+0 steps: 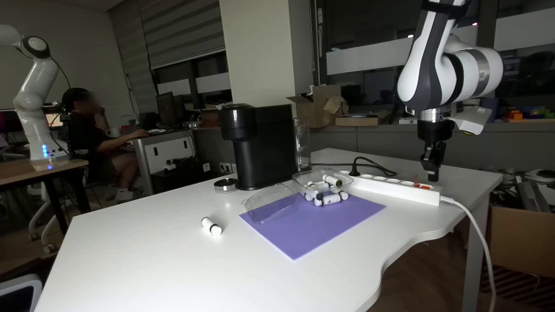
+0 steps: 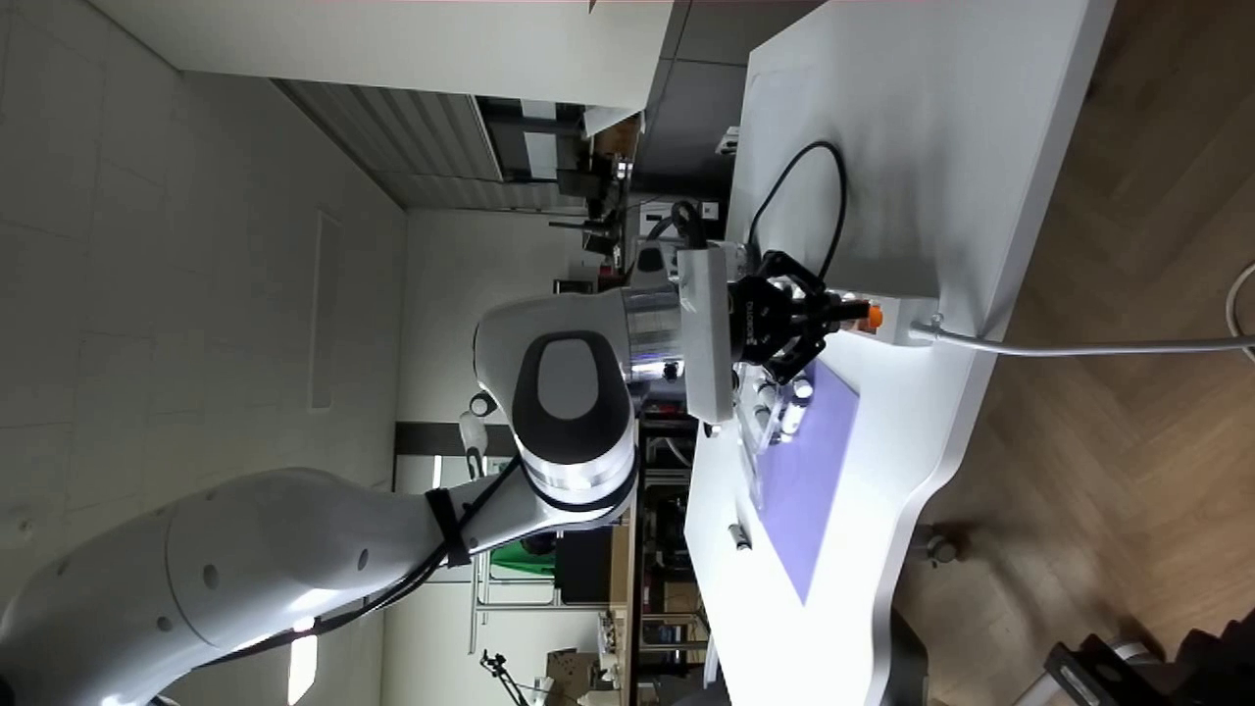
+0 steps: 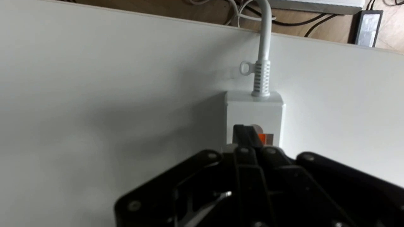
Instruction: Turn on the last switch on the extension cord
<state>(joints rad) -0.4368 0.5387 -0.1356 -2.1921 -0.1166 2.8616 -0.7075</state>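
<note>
Extension cord (image 1: 395, 190): a slim white bar lying on the counter (image 1: 147, 260), near the edge. Its white cable (image 1: 482, 236) leaves one end and hangs over that edge. A black plug (image 1: 354, 170) is seated at the opposite end.

Hand (image 3: 247, 134): directed down at the cable end of the bar. The fingers are clenched together, with nothing seen between them. An orange switch (image 3: 262, 139) shows just beside the fingertips in the wrist view, partly hidden by them. Contact between fingertips and switch cannot be determined; the setting of the switch cannot be read either.

Surroundings: a purple mat (image 1: 312, 234) lies next to the bar. A clear container (image 1: 296, 177) holds small bottles (image 1: 331, 199) at the far side of the mat, and a clear lid (image 1: 273, 203) lies partly over it. A lone bottle (image 1: 211, 226) lies on its side, apart from the mat. A black coffee machine (image 1: 269, 143) stands between a round metal tin (image 1: 225, 186) and a tall clear cylinder (image 1: 302, 143). In the background, a person (image 1: 93, 134) sits near another robot arm (image 1: 32, 95).
</note>
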